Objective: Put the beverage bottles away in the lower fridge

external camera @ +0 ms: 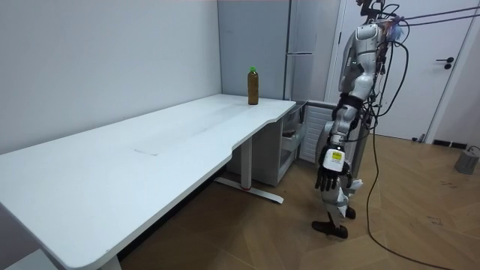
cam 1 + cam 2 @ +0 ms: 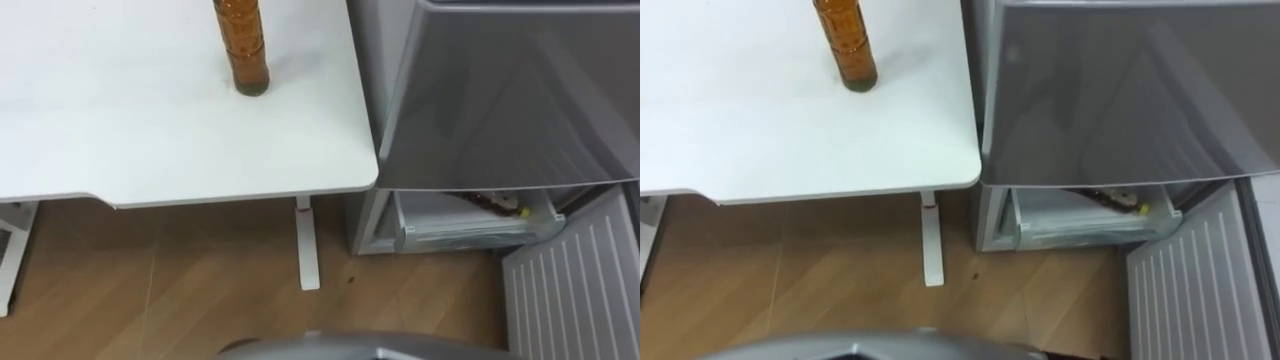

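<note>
We logged the white tabletop (image 2: 120, 120) across the robot's front and left. The grey fridge (image 2: 520, 90) stood just beside its right end. The upper door looked closed. The lower door (image 2: 575, 285) stood wide open on the robot's right, exposing a clear drawer (image 2: 470, 228) under the upper door. In the room view the robot stood upright on the wood floor, facing the tabletop's front edge near the fridge corner.

The task's thing was a brown bottle (image 2: 243, 45), upright on the tabletop with its long axis vertical. It stood back from the front edge and near the fridge-side edge, with nothing touching it. A second drink (image 2: 497, 203) with a yellow cap lay on its side in the drawer.

The left robot hand (image 1: 328, 176) hung by the thigh, fingers slack, grasping nothing, well below tabletop level. From that hand the bottle lay up and forward, a bit left of the body's midline. We judged the left arm the nearer one for a side grasp. The fridge opening sat low and to the right of the bottle.
</note>
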